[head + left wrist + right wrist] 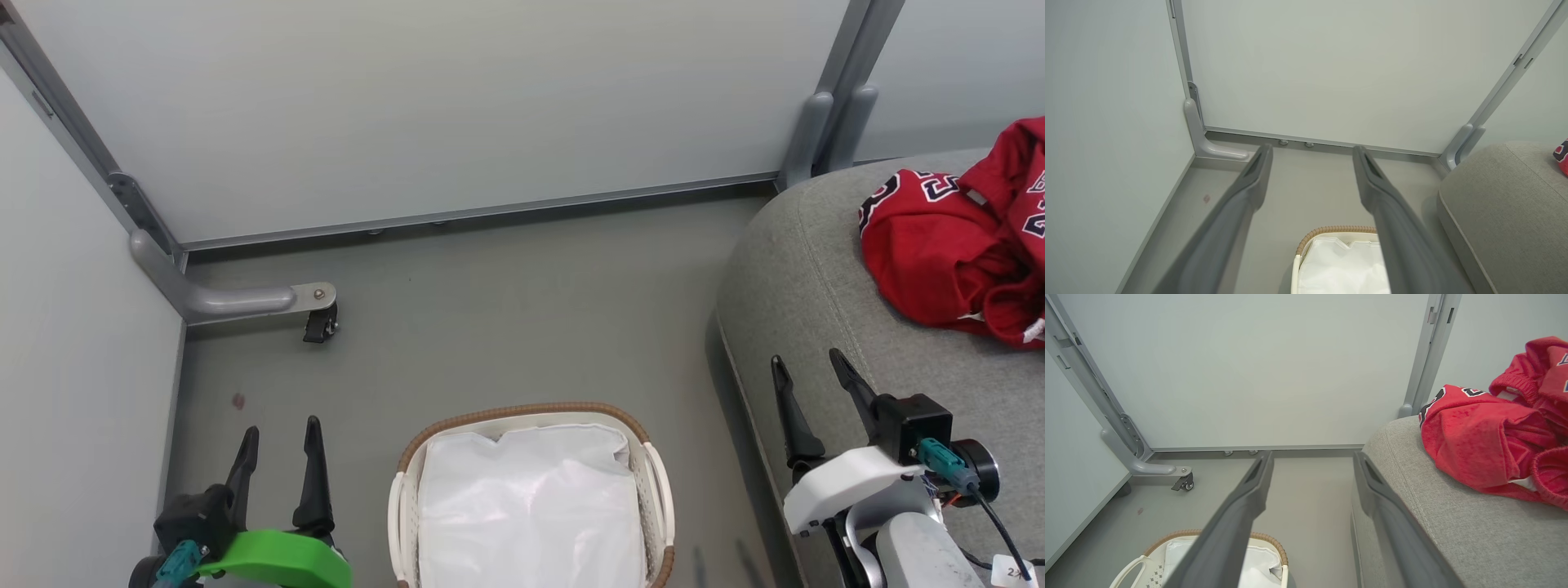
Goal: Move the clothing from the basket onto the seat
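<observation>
Two red jerseys [955, 245] lie crumpled together on the grey seat [808, 278] at the right, and the right wrist view shows the jerseys [1486, 441] on the seat [1474, 522] too. The cream basket [657, 490] with its brown rim stands on the floor at bottom centre, holding just its white liner [526, 506]. My left gripper [279, 437] is open at the lower left, beside the basket. My right gripper [810, 367] is open over the seat's near edge, short of the jerseys, nothing between its fingers.
Pale partition walls close off the back and left. A grey metal foot with a small caster [320, 325] juts out onto the floor at the left. Bare grey floor [522, 327] lies between the basket, the wall and the seat.
</observation>
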Motion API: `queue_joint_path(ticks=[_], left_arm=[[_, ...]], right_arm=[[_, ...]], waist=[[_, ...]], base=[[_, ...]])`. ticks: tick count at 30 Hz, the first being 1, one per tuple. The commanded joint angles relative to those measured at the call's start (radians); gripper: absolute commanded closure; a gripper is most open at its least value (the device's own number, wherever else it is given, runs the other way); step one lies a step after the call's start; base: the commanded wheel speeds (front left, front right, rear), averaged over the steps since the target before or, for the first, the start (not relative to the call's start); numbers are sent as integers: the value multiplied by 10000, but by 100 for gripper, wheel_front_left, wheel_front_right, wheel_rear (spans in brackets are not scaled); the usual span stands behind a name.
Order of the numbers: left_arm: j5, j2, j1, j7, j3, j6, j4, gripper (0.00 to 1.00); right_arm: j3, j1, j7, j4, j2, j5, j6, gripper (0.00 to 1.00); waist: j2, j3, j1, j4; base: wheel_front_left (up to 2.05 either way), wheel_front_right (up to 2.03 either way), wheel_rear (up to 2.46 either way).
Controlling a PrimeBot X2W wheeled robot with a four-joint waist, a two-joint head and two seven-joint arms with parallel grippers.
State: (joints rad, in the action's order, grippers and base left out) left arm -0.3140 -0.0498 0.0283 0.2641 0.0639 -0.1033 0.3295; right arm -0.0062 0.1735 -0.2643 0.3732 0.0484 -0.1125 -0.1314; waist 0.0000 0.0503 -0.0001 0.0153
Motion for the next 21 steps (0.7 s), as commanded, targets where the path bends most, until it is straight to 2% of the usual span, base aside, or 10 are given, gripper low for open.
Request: queue_joint_path(ticks=[1,15,16,21], left_arm=[[-88,-16,-165,3,-15,61,-56,0],[-284,-15,-242,3,31,91,-70,0],[-244,0,-120,0,33,65,-65,100],[-469,34,-132,-69,8,60,246,100]], right_arm=[[-9,-151,-1,-50,40,-60,14,0],[66,-266,-1,-181,40,-267,14,0],[73,-143,0,-138,0,-232,0,100],[20,-250,95,197,-73,-445,0,100]], waist=[[0,-41,1,-32],[0,-60,1,-26],[0,-59,1,-25],[0,-61,1,-22]], base=[[0,0,0],[0,0,0],[0,0,0],[0,0,0]])
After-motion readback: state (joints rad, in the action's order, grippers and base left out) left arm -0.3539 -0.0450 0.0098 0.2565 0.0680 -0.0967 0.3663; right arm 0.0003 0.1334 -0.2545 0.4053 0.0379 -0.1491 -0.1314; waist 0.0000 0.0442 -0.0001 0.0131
